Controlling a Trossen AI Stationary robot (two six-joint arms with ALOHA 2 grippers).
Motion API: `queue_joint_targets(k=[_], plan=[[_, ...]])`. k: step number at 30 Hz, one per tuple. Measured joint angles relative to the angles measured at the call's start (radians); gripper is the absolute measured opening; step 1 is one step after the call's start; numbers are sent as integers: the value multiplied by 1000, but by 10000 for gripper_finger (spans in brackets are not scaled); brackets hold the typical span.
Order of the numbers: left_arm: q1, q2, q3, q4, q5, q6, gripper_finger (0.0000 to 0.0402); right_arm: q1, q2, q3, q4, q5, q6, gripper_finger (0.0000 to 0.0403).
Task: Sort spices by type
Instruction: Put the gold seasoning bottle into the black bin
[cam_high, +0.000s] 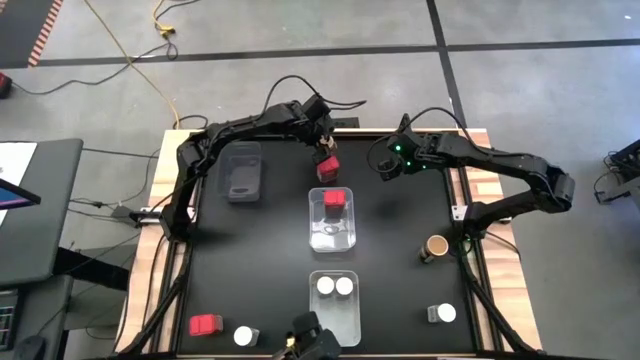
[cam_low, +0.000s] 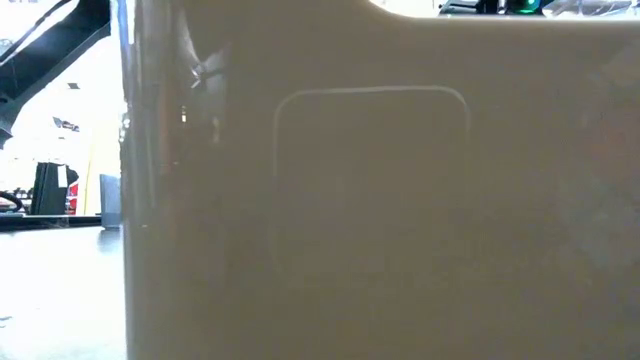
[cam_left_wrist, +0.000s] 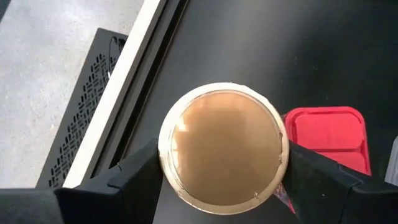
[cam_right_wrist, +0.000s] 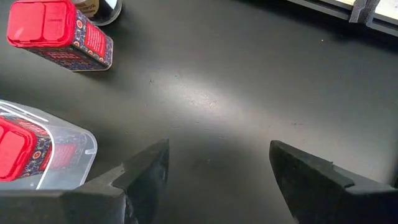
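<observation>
- Left arm (cam_high: 240, 128): dark, jointed, a thin black cable looping above it.
- Right arm (cam_high: 510, 165): dark, a green light near its wrist.
- Fingers (cam_right_wrist: 311, 180): matte black, angular.

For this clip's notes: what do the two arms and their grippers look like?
Both arms are dark, jointed and slender. The left arm carries black cables looping above its wrist; the right arm shows a small green light near its wrist. The left gripper and right gripper each have two broad, flat, matte black fingers with angular edges. No printed markings are visible.
</observation>
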Motion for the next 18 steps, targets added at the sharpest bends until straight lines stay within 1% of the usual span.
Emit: queue_joint_targets(k=[5,12,15,18], plan=[[0,0,38,-49,2,21,278,0,0,0,0,0,0,301],[1,-1,127,-184,3,62,278,0,0,0,0,0,0,301],[2,-26,146,-234,5,97,278,0,0,0,0,0,0,301],[4,-74,147,-250,7,111,278,0,0,0,1,0,0,301]])
